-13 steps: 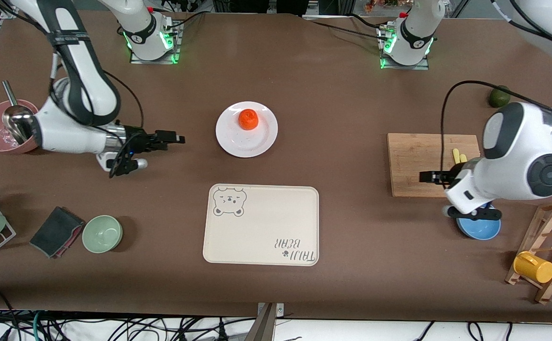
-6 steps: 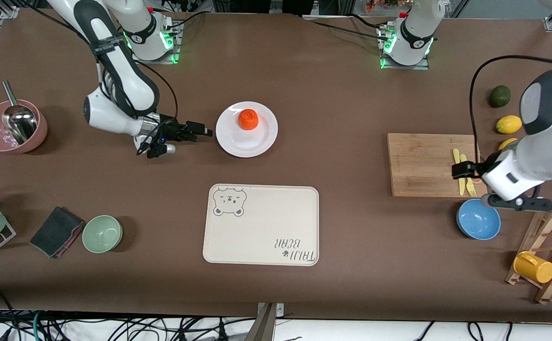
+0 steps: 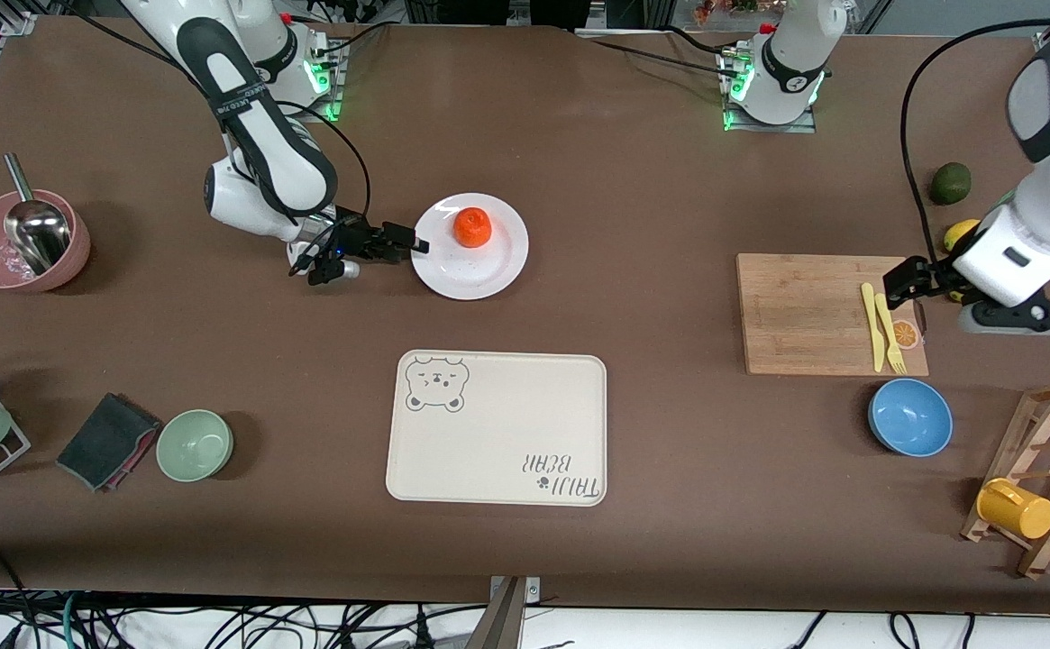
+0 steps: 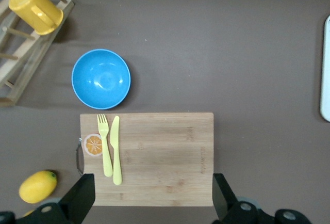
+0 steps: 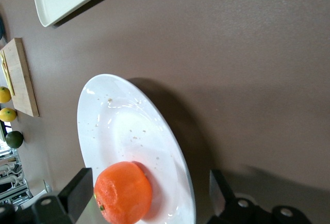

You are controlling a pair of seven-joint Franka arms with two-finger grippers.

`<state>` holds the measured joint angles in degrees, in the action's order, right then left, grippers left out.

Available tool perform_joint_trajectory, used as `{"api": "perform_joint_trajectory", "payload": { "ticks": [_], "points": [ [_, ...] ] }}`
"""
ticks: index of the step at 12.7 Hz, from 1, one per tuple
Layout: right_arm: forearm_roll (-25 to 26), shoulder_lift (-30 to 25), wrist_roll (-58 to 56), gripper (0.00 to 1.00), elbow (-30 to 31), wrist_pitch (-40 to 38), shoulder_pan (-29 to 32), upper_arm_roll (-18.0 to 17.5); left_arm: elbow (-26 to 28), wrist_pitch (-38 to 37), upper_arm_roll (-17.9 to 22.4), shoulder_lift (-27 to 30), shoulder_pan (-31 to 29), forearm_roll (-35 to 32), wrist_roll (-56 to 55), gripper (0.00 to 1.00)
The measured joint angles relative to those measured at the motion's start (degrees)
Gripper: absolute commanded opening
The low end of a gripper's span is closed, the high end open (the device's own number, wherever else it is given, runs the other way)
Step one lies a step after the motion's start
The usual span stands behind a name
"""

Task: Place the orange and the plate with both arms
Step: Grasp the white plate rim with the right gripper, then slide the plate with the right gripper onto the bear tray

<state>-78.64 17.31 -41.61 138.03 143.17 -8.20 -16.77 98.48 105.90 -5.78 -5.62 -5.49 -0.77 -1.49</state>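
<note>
Orange [image 3: 472, 226] sits on the plate [image 3: 488, 270], a bit off the plate's middle toward the robots' bases, dimple up. In the right wrist view the orange [image 5: 123, 192] lies between the two dark fingers [image 5: 77, 188], though farther out than their tips, and the plate [image 5: 118, 131] runs out from there with a few crumbs on it.

The right gripper [image 3: 409, 243] is right at the plate's rim on the right arm's end of the table, fingers spread wide and holding nothing. It sits low, and whether it's actually touching the plate is hard to say from here.

Nearer the front camera than the plate is the cream bear tray [image 3: 496, 427], well apart from it.

Toward the left arm's end of the table from the plate is a wooden cutting board [image 3: 813, 311] with a yellow knife and fork [image 3: 881, 326] on it. The left gripper [image 3: 903, 281] hangs over that board's edge, jaws wide open and empty too, as the left wrist view shows. A blue bowl [image 3: 910, 416] sits just beside the board, nearer the front camera.
</note>
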Motion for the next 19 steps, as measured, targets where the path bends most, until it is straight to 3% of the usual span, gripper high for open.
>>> {"api": "perform_joint_trajectory", "payload": {
  "ticks": [4, 7, 10, 16, 19],
  "points": [
    [-3.8, 0.4, -0.4, 0.78, 0.6, 0.3, -0.1, -0.3, -0.2, -1.9, 3.2, 1.9, 1.2, 2.1, 1.8, 1.00],
    [-6.2, 1.2, -2.0, 0.77, 0.7, 0.9, -0.2, -0.9, -1.6, -7.8, 3.1, 3.8, 3.1, 1.6, 2.2, 1.00],
    [-13.1, 3.4, -10.0, 0.70, 1.0, 1.7, -0.2, -1.2, -4.4, -13.1, 3.2, 5.2, 3.8, 1.5, 2.2, 1.00],
    [-14.1, 4.3, -11.6, 0.34, 1.0, 2.9, -0.2, -1.5, -6.2, -16.3, 3.3, 5.9, 4.2, 1.5, 2.2, 1.00],
    [-16.5, 4.3, -12.4, 0.26, 1.0, 3.5, -0.8, -2.2, -7.6, -19.0, 4.0, 5.9, 5.7, 1.6, 2.6, 1.00]
  ]
}}
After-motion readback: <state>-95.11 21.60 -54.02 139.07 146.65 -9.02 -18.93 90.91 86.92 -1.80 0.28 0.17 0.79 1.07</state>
